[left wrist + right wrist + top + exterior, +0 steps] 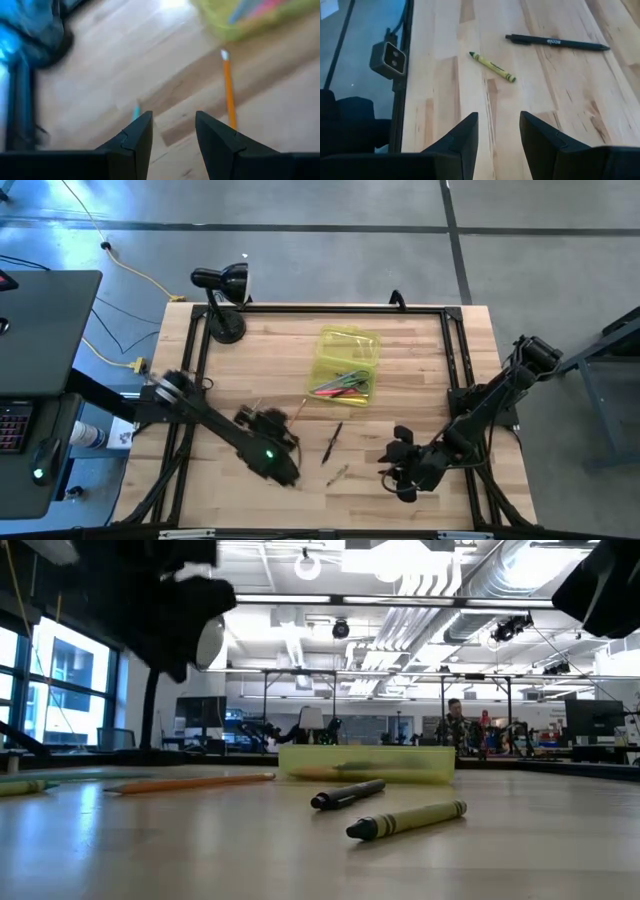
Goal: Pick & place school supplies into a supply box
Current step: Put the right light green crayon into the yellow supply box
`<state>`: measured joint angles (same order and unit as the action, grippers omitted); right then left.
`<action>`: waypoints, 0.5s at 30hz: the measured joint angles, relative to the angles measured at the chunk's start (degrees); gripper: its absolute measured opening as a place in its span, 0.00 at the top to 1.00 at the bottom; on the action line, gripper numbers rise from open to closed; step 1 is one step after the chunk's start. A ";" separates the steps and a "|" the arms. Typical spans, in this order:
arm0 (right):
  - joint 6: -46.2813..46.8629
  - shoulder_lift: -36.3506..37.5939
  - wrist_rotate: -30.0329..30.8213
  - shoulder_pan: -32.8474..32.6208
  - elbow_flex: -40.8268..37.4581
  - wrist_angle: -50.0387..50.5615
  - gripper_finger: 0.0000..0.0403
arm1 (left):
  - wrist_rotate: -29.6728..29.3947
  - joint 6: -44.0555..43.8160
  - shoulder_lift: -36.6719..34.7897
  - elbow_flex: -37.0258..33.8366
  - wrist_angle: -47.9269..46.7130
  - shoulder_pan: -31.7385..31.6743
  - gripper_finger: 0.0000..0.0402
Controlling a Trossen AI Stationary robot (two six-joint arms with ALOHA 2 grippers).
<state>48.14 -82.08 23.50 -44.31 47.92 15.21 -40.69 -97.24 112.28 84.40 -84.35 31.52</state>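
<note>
High view shows the supply box point(347, 363) open near the table's point(420, 380) far edge, several coloured pens already inside; left on the wood are an orange pencil point(299, 410), a black pen point(333, 441) and a green crayon point(337, 474), toward the near edge; roughly half done, by my judgement. Left gripper point(262, 418) hangs by the pencil, fingers apart and empty; right gripper point(398, 463) waits beside the crayon, fingers apart, empty. Open wood surrounds each piece; a black desk lamp point(222, 295) occupies the far left corner.

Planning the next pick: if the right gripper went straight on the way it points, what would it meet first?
Probably the green crayon, lying just ahead of the open right gripper; the black pen lies beyond. Depth is uncertain.
</note>
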 joint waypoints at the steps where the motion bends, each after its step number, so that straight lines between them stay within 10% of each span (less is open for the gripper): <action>1: -0.17 0.00 0.01 0.00 0.01 -0.26 0.69 | 1.61 -4.78 -1.36 -3.91 1.24 -0.76 0.55; 7: -1.35 -0.36 -0.39 -0.04 -0.02 -2.86 0.69 | 7.69 -35.56 -10.58 -29.67 5.37 0.24 0.55; 15: -3.61 -0.48 -0.24 0.80 -0.02 -4.44 0.69 | 5.65 -35.63 -22.83 -55.30 39.08 0.68 0.55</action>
<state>44.53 -82.56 23.27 -43.52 47.90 10.78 -35.05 -132.87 89.44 29.09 -45.27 32.20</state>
